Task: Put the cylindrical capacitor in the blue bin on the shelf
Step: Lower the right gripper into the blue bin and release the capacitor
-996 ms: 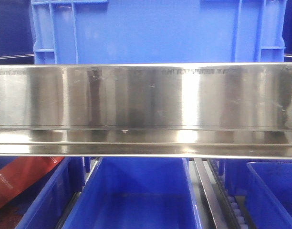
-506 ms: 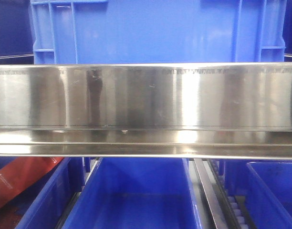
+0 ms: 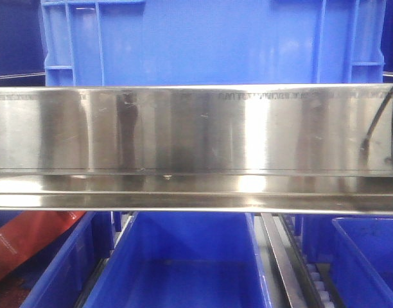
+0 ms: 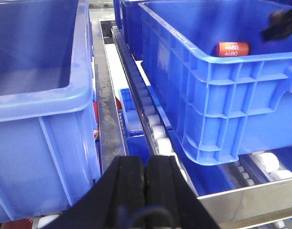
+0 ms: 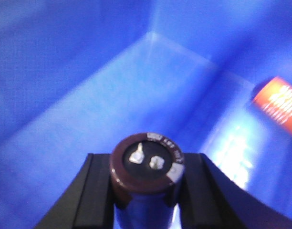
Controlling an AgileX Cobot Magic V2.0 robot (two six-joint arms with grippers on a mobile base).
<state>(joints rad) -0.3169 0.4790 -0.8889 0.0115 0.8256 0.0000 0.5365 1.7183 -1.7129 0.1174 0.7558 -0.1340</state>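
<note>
My right gripper is shut on the cylindrical capacitor, a dark cylinder whose brown top carries two metal terminals. It hangs inside the blue bin, above the bin's floor. In the left wrist view the same bin stands on the shelf's rollers, and a dark part of my right arm shows over its far right rim. My left gripper is shut and holds nothing, low in front of the gap between two bins. The front view is filled by the shelf's steel front rail.
An orange-red capacitor marked 4680 lies in the bin, also seen in the right wrist view. A second blue bin stands to the left. Roller track runs between them. More blue bins sit on the tier below.
A dark cable or arm part has come into the front view at the right edge, in front of the steel rail. The rest looks the same.
</note>
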